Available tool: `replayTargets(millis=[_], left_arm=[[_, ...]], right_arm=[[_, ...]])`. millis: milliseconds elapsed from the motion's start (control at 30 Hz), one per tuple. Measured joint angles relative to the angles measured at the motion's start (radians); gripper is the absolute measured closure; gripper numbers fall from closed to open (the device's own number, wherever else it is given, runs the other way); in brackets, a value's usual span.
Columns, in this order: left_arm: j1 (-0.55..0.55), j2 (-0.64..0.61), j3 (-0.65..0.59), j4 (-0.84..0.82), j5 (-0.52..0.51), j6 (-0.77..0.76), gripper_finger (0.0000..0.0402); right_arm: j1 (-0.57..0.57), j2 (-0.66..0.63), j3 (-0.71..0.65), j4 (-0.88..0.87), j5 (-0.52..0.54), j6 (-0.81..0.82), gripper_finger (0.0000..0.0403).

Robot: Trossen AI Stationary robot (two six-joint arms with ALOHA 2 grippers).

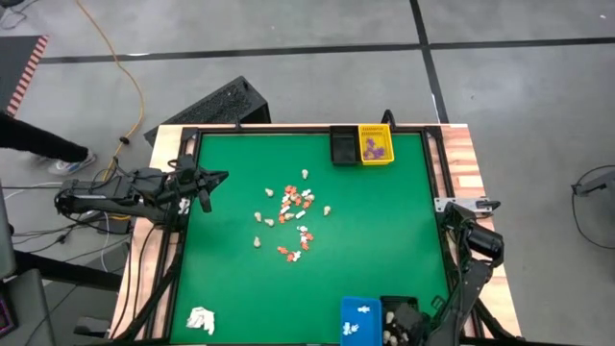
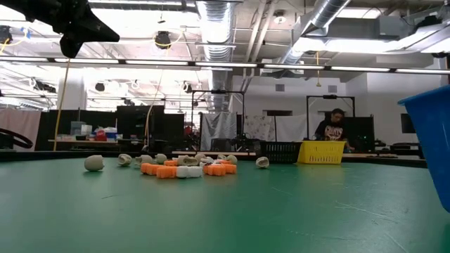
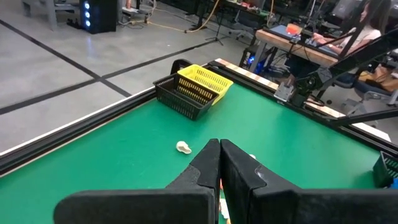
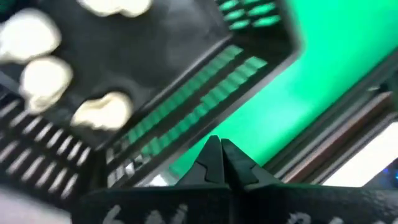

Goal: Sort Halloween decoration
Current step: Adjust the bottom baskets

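Both claws pinched closed, empty: left claw (image 1: 205, 197) above table edge, right claw (image 1: 402, 327) over black basket (image 1: 396, 309).

Floor: smooth grey concrete (image 1: 288, 38) crossed by straight black tape lines (image 1: 240, 53); an orange cable (image 1: 130, 72) trails across it beside a red-and-white striped strip (image 1: 27, 69) at the edge; a person's dark trouser leg and shoe (image 1: 58, 154) stand on it near the tabletop's side. Ceiling: exposed silver round ducts (image 2: 218, 17) and white pipework, lit by long bright fixtures (image 2: 337, 46). Far room: dark metal racks and black screens (image 2: 148, 126); a seated person in dark clothing (image 2: 332, 128) at a desk; pale wall beyond.
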Motion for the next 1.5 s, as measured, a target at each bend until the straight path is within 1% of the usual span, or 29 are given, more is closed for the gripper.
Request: replayTargets(millis=[100,167,267,300,333,367,500,567,633,800,900,1033,1100,1200,1300,1500], left_arm=[[0.000,0.000,0.000,0.000,0.000,-0.001,0.0401],[0.000,0.000,0.000,0.000,0.000,-0.001,0.0401],[0.000,0.000,0.000,0.000,0.000,-0.001,0.0402],[0.000,0.000,0.000,0.000,0.000,-0.001,0.0401],[0.000,0.000,0.000,0.000,0.000,-0.001,0.0401],[0.000,0.000,0.000,0.000,0.000,-0.001,0.0401],[0.000,0.000,0.000,0.000,0.000,0.005,0.0402],[0.000,0.000,0.000,0.000,0.000,0.013,0.0401],[0.000,0.000,0.000,0.000,0.000,0.016,0.0401],[0.000,0.000,0.000,-0.001,0.000,0.016,0.0401],[0.000,0.000,0.000,-0.001,0.000,0.035,0.0402],[0.000,0.000,0.000,-0.001,0.000,0.040,0.0401],[0.000,0.000,0.000,-0.001,0.000,0.041,0.0401],[0.000,0.000,0.000,-0.001,-0.011,0.042,0.0401],[0.000,0.000,0.000,-0.002,-0.013,0.042,0.0402],[0.000,0.000,0.000,-0.005,-0.014,0.042,0.0401]], right_arm=[[-0.007,0.000,0.036,-0.058,0.059,-0.004,0.0403],[-0.004,0.000,0.086,-0.052,0.159,-0.021,0.0403],[0.002,-0.002,0.160,0.047,0.345,-0.105,0.0403],[0.000,-0.003,0.175,0.090,0.379,-0.137,0.0403],[-0.006,-0.003,0.181,0.131,0.390,-0.161,0.0403],[-0.014,-0.003,0.181,0.169,0.380,-0.177,0.0403],[-0.047,0.035,0.161,0.338,0.260,-0.255,0.0403],[-0.058,0.059,0.161,0.393,0.238,-0.289,0.0403],[-0.059,0.068,0.160,0.407,0.223,-0.291,0.0403],[-0.041,0.056,0.160,0.401,0.180,-0.249,0.0403],[-0.030,0.051,0.160,0.399,0.176,-0.219,0.0403],[-0.018,0.051,0.160,0.459,0.168,-0.187,0.0403],[-0.013,0.051,0.160,0.524,0.114,-0.167,0.0403],[-0.009,0.063,0.160,0.572,0.020,-0.132,0.0403],[-0.003,0.075,0.160,0.556,0.042,-0.141,0.0403],[-0.008,0.084,0.152,0.419,0.056,-0.195,0.0403]])
